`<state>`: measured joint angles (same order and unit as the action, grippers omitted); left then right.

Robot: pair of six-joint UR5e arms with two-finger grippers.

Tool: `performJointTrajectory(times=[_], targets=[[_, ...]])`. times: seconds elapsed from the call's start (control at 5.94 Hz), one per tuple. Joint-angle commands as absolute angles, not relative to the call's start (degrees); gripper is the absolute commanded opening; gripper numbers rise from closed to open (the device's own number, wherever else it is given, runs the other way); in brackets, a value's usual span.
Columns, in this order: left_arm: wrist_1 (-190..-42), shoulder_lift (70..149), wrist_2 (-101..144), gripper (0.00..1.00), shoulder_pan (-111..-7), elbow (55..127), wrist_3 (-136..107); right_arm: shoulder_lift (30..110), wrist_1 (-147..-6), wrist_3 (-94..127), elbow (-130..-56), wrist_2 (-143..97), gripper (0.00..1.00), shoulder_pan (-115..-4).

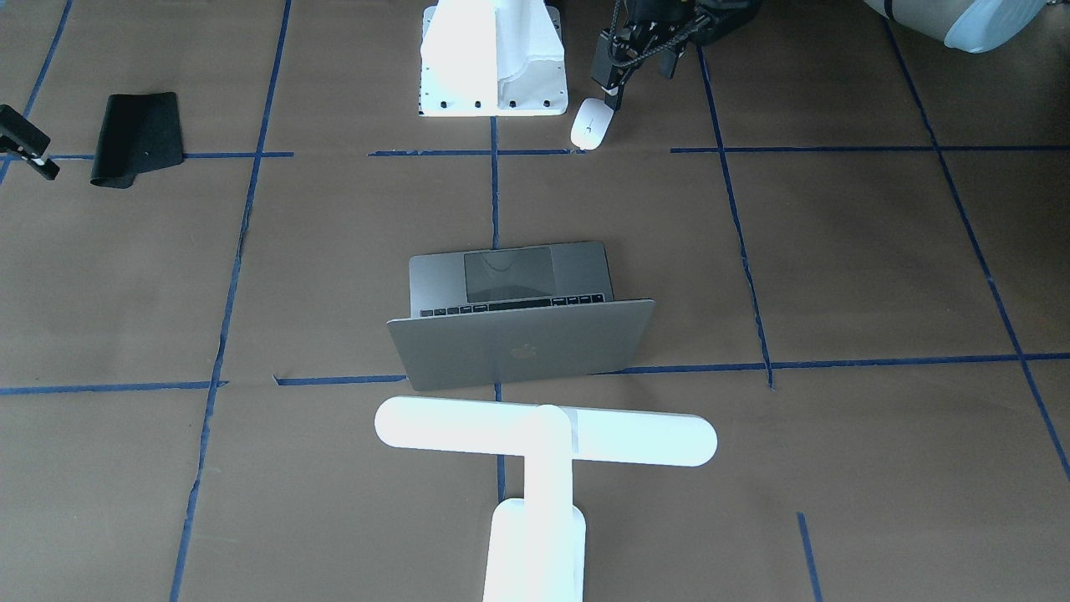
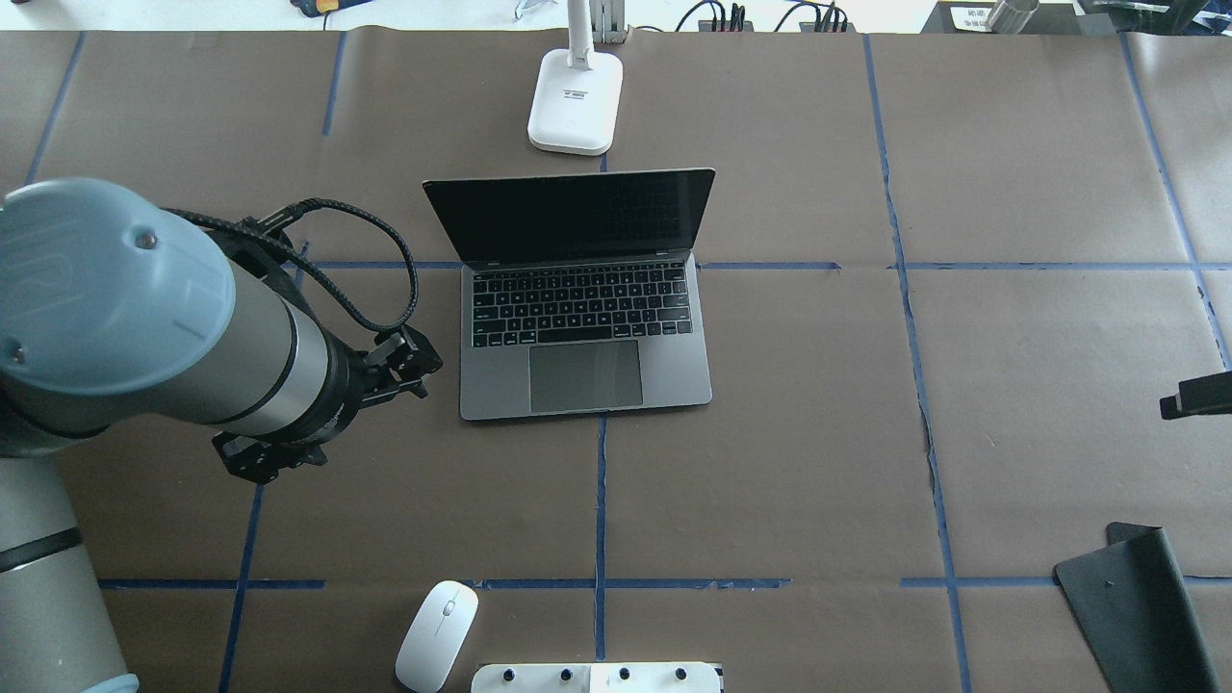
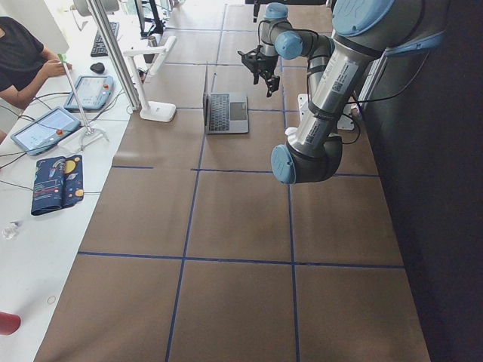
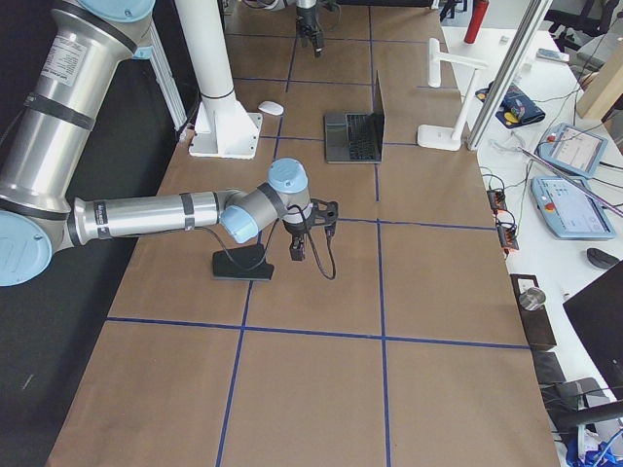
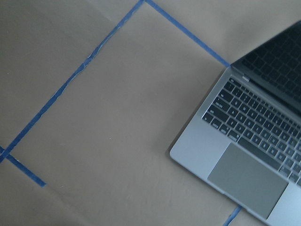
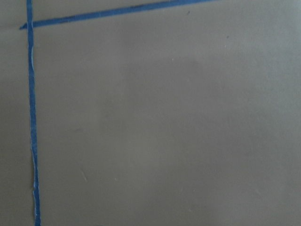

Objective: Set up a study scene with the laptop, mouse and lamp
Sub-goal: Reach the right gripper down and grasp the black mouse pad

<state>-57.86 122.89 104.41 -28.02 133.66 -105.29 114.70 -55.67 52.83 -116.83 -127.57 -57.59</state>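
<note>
The grey laptop [image 2: 582, 327] stands open at the table's middle, its screen facing the robot and its logo lid [image 1: 518, 347] turned away. Behind the lid stands the white T-shaped lamp [image 1: 543, 439], base [image 2: 575, 101] on the far side. Close to the robot mount lies the white mouse [image 2: 436, 635], upright and untouched. My left gripper [image 1: 639, 79] hangs open and empty above the table left of the laptop, one finger just above the mouse [image 1: 589, 124] in the front-facing view. My right gripper [image 1: 25, 142] shows only partly at the far right, beside the mat; its jaws are unclear.
A black floppy mat [image 2: 1141, 602] lies at the near right corner, one edge curled. The white bolted robot mount [image 1: 493, 58] sits at the near middle edge. Blue tape lines grid the brown paper. A person and tablets [image 3: 45, 128] are at a side desk.
</note>
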Motion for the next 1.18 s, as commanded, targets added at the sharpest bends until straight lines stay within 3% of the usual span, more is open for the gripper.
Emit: performJointTrajectory(times=[0.0, 1.01], targets=[[-57.92, 122.61, 104.15, 1.0, -26.46, 134.21, -105.03, 122.2, -44.37, 62.53, -116.63, -121.59, 1.0, -45.41], [-58.1, 122.7, 104.15, 1.0, -25.31, 134.3, -105.47, 125.51, -41.4, 69.08, -111.98, -117.25, 1.0, -29.72]])
